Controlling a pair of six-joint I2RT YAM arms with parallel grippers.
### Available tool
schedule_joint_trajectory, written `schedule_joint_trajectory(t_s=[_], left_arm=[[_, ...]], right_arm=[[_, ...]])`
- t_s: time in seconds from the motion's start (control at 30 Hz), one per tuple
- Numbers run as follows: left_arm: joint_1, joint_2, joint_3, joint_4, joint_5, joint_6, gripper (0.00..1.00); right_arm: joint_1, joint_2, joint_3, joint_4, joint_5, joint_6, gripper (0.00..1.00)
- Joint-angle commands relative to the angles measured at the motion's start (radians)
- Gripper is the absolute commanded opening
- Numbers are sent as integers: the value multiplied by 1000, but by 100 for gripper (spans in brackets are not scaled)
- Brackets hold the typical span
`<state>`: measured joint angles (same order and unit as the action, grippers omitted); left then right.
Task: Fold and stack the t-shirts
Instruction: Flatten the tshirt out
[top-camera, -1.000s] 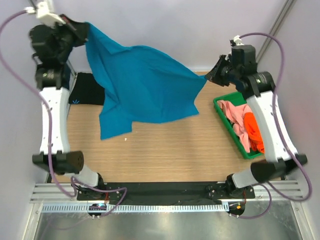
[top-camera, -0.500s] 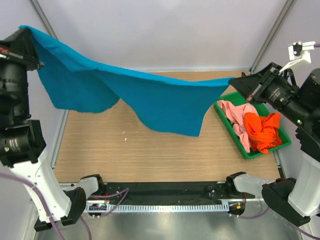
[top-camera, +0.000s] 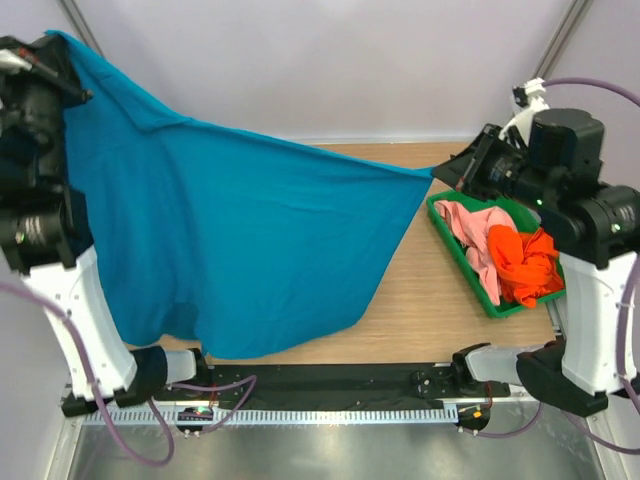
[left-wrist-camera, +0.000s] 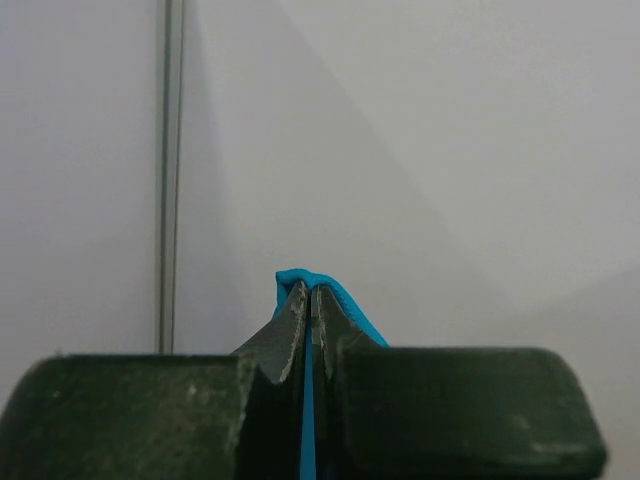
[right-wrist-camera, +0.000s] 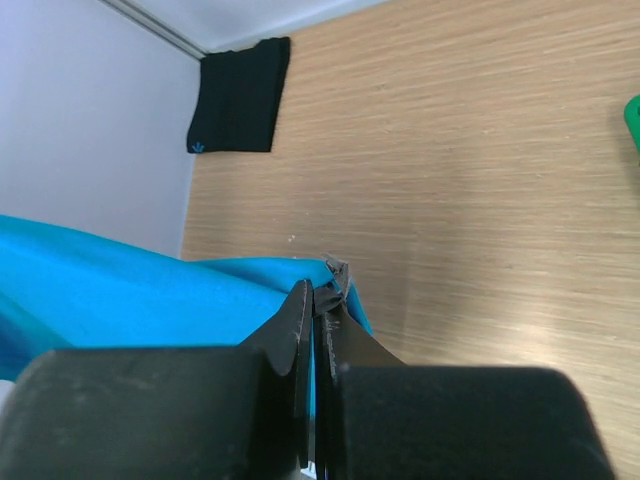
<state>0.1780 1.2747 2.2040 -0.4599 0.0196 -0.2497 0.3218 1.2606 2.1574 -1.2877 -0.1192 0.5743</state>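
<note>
The teal-blue t-shirt (top-camera: 250, 240) hangs spread in the air between both arms, its lower edge near the table's front. My left gripper (top-camera: 60, 45) is raised at the far left and shut on one top corner of the shirt (left-wrist-camera: 300, 282). My right gripper (top-camera: 445, 172) is at the right and shut on the other corner (right-wrist-camera: 300, 275). The black t-shirt (right-wrist-camera: 240, 95), folded with a small light-blue mark, lies at the table's far left corner; the teal shirt hides it in the top view. The pink t-shirt (top-camera: 470, 235) and orange t-shirt (top-camera: 525, 260) lie in the tray.
A green plastic tray (top-camera: 470, 270) stands at the table's right edge, below my right gripper. The wooden table (top-camera: 450, 320) shows bare to the right of the hanging shirt. White walls and frame posts enclose the space.
Both arms have swung and the teal-blue shirt, already hanging open one second ago, now hangs spread wide. Its lower edge has dropped toward the table's front and it covers the left half of the table.
</note>
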Motion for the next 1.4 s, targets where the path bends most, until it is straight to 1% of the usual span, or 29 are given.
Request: schedule_joint_trajectory(t_s=[0.0, 0.1, 0.27, 0.47, 0.53, 0.6, 0.63, 0.77, 0.8, 0.83, 0.93, 1.0, 1.03, 1.07, 1.17, 1.2, 1.23, 1.3, 1.33, 1.37], left_arm=[[-2, 84, 34, 15, 9, 3, 0], [-3, 124, 80, 23, 34, -25, 0], [-2, 97, 71, 30, 31, -34, 0], [-6, -17, -6, 35, 13, -39, 0], [-24, -60, -21, 21, -12, -13, 0], [-67, -96, -17, -8, -82, 39, 0], [-87, -97, -12, -16, -83, 59, 0], [-169, -161, 34, -49, -232, 176, 0], [-219, -172, 45, -52, -254, 197, 0], [-238, -182, 55, -49, -274, 243, 0], [-313, -209, 97, -36, -337, 312, 0], [-347, -213, 89, -7, -357, 329, 0], [-379, -212, 79, 1, -362, 336, 0], [-388, -207, 65, 16, -366, 342, 0], [-399, -181, -53, 32, -345, 326, 0], [-399, -175, -137, 50, -339, 322, 0], [-399, -157, -194, 61, -325, 314, 0], [-396, -131, -288, 96, -310, 285, 0], [-394, -118, -396, 110, -297, 276, 0], [-391, -76, -441, 122, -258, 265, 0]], right_arm=[[0, 31, 4, 57, 36, -22, 1], [2, 40, 21, 74, 38, -25, 2], [2, 8, 27, 53, 21, -39, 2], [2, -58, 62, -16, -29, -70, 1], [0, -82, 76, -33, -49, -70, 1], [2, -105, 94, -54, -85, -67, 2], [2, -105, 102, -61, -98, -65, 2], [2, -141, 151, -108, -161, -51, 1], [0, -147, 169, -114, -177, -50, 1], [2, -151, 179, -123, -181, -45, 2], [0, -158, 199, -142, -180, -22, 1], [2, -156, 185, -148, -159, -16, 2], [2, -156, 159, -147, -122, -16, 2], [0, -156, 139, -142, -105, -20, 1], [0, -135, 49, -143, -15, -36, 1], [2, -122, -5, -147, 13, -40, 2], [2, -101, -36, -156, 70, -51, 1], [2, -78, -111, -154, 114, -66, 1], [2, -70, -210, -144, 162, -74, 1], [2, -58, -264, -113, 217, -88, 1]])
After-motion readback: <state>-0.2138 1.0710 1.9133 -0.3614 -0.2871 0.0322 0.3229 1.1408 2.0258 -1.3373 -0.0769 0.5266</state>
